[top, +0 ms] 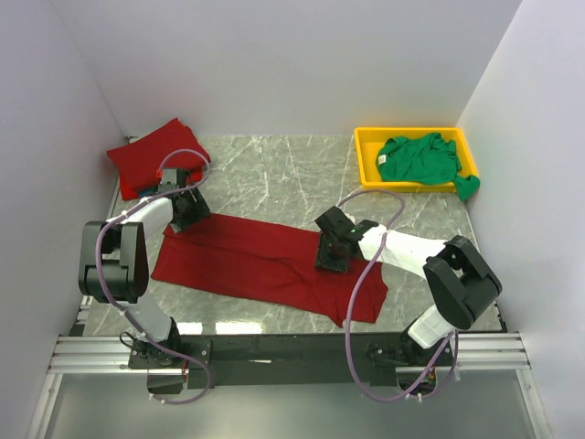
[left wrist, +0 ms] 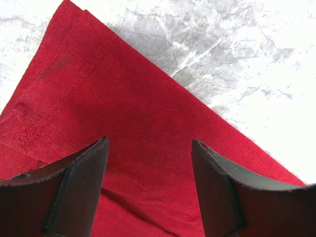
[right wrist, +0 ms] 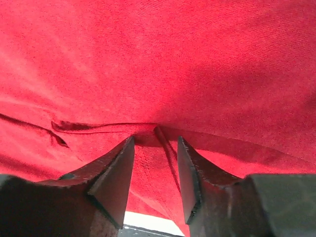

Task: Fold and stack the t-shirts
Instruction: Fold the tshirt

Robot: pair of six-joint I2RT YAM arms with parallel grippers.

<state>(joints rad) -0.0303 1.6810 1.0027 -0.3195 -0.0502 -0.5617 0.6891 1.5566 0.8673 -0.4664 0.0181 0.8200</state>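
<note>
A dark red t-shirt [top: 256, 261] lies spread flat across the middle of the table. My left gripper [top: 190, 212] [left wrist: 149, 143] hovers over its back left corner, open, with only flat cloth [left wrist: 123, 98] under the jaws. My right gripper [top: 331, 254] [right wrist: 155, 139] is pressed down onto the shirt's right part. Its jaws are partly apart, and a raised ridge of the red cloth [right wrist: 163, 148] stands between them. A folded dark red t-shirt [top: 154, 155] rests at the back left. A bright green t-shirt [top: 420, 160] lies crumpled in the tray.
The yellow tray [top: 366, 165] stands at the back right, with the green cloth spilling over its right front corner. White walls close in the table at the left, back and right. Marble tabletop [top: 274, 178] shows behind the spread shirt.
</note>
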